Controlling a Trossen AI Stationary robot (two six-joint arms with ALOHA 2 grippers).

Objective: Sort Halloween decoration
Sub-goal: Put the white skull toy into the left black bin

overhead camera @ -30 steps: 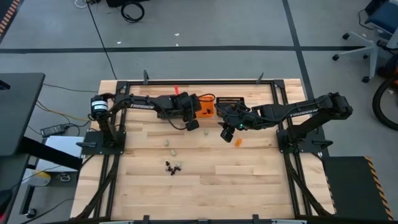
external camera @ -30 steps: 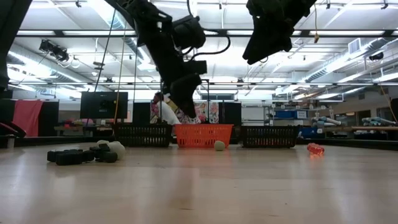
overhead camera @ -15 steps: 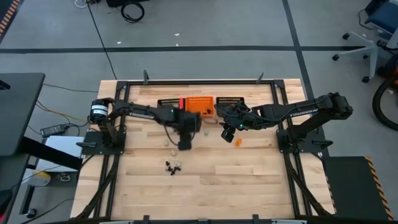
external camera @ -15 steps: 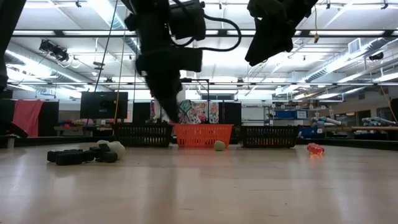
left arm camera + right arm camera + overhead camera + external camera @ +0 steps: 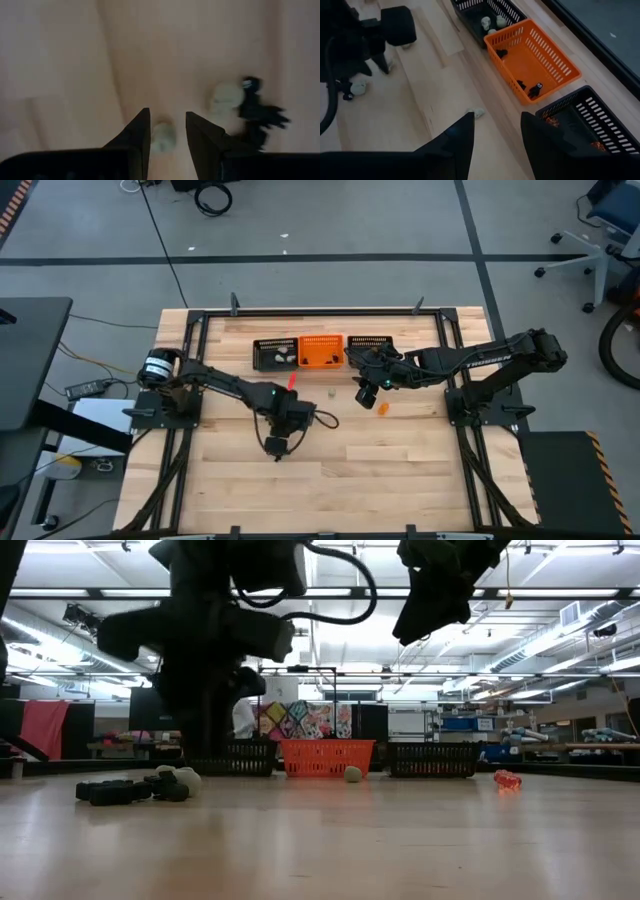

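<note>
My left gripper [image 5: 166, 115] points straight down over the middle of the table [image 5: 400, 470], open. Its fingers stand on either side of a pale trinket [image 5: 163, 138] on the wood below them. Beside it lie another pale trinket [image 5: 226, 98] and a clump of black ones [image 5: 259, 111]. One more pale trinket [image 5: 331, 391] and an orange one [image 5: 382, 408] lie farther right on the table. My right gripper [image 5: 496, 131] hangs open above the table near the baskets, with nothing between its fingers.
Three mesh baskets stand in a row at the far edge. The left black one [image 5: 470, 6] has pale trinkets in it. The orange one [image 5: 555, 60] holds black trinkets. The right black one [image 5: 592, 107] holds orange ones. Bare wood lies toward the near edge.
My left gripper has swung from the baskets at the far edge toward the table's near edge and sunk a little. It has tipped until it points straight down over the trinkets in the middle. My right gripper has kept still.
</note>
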